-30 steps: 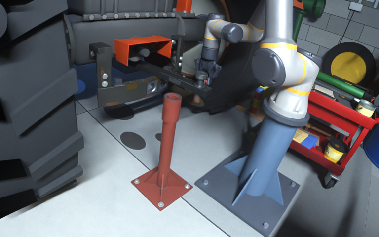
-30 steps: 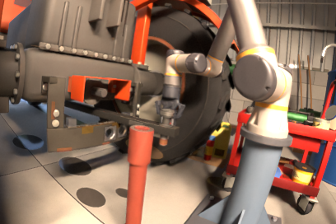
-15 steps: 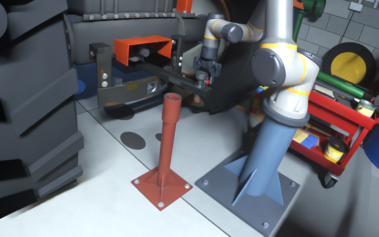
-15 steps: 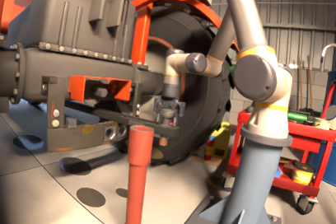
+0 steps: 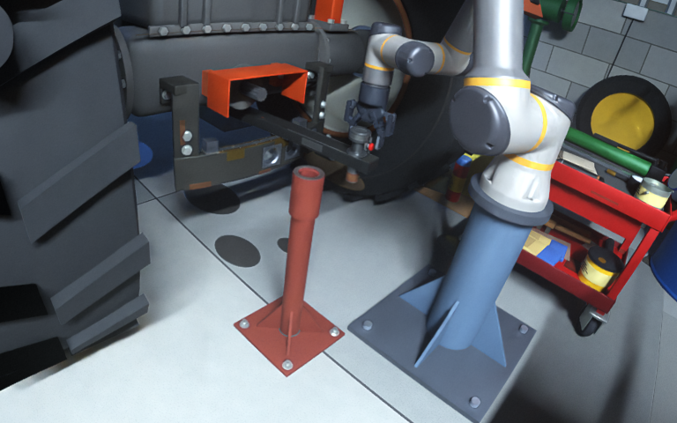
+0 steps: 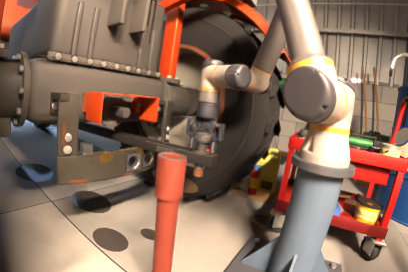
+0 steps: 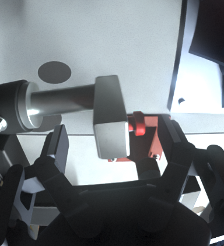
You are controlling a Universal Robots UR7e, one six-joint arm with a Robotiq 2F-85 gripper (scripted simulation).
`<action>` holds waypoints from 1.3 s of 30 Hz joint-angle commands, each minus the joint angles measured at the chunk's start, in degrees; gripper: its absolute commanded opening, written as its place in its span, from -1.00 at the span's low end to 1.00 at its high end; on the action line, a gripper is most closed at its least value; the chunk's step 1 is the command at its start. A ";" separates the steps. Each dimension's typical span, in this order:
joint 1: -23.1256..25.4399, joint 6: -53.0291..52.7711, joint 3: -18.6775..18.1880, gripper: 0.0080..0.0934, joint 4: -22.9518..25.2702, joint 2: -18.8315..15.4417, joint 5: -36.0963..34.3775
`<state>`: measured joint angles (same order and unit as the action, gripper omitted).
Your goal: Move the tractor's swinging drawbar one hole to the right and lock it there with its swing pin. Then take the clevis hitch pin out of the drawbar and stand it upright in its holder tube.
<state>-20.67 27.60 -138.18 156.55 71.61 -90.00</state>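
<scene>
The dark drawbar (image 5: 311,140) reaches out from under the tractor's orange guard (image 5: 252,86), and the clevis hitch pin (image 5: 358,140) stands through its outer end, its grey head (image 7: 110,115) and small red clip (image 7: 136,123) showing in the wrist camera. My gripper (image 5: 369,126) hangs directly over the pin head. It is open and holds nothing. The red holder tube (image 5: 300,246) stands upright on its floor plate in front of the drawbar, its mouth empty. The swing pin is not clearly visible.
The tractor's rear tyre (image 5: 426,157) rises close behind the gripper, with the hitch frame (image 5: 227,157) to the left. A large tyre (image 5: 43,183) fills the left side. My own base (image 5: 452,314) and a red cart (image 5: 604,220) stand to the right.
</scene>
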 commanded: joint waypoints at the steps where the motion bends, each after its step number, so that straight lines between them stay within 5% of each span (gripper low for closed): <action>1: 0.00 0.00 0.03 0.76 -0.08 0.14 0.00; 13: 0.00 0.00 0.73 0.76 -5.17 4.53 0.00; 39: 0.00 0.00 7.58 0.76 -28.42 20.92 0.00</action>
<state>-20.67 27.60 -130.57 128.01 92.61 -90.00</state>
